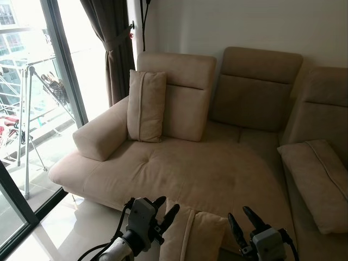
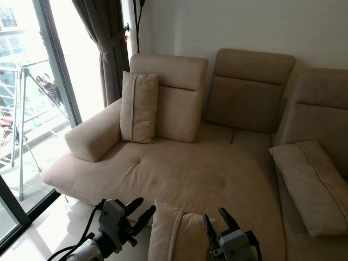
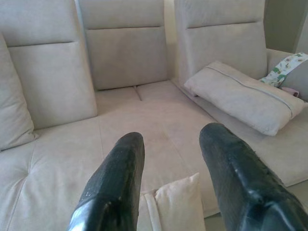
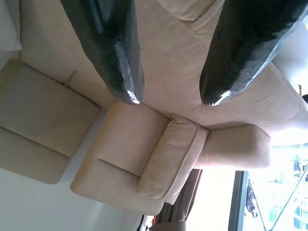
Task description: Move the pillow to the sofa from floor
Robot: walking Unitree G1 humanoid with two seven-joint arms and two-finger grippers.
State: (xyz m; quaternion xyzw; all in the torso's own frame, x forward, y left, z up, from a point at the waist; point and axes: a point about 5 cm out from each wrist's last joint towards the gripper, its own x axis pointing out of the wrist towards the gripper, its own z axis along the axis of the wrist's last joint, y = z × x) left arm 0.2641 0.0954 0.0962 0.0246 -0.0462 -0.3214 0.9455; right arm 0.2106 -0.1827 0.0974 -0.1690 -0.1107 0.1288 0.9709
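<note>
Pillow (image 1: 196, 236) upright against the sofa's (image 1: 179, 174) front edge, between the two pincers, low before the seat. Left pincer (image 1: 165, 207) just beside its left side, fingers (image 3: 115, 183) apart, not touching. Right pincer (image 1: 243, 219) just off its right side, fingers also apart. Second cushion (image 1: 146, 106) propped upright in the sofa's left corner by the armrest. Third cushion (image 1: 316, 182) lying flat along the right-hand seat. Curtain (image 1: 111, 49) tied back beside the glass door (image 1: 32, 109).
</note>
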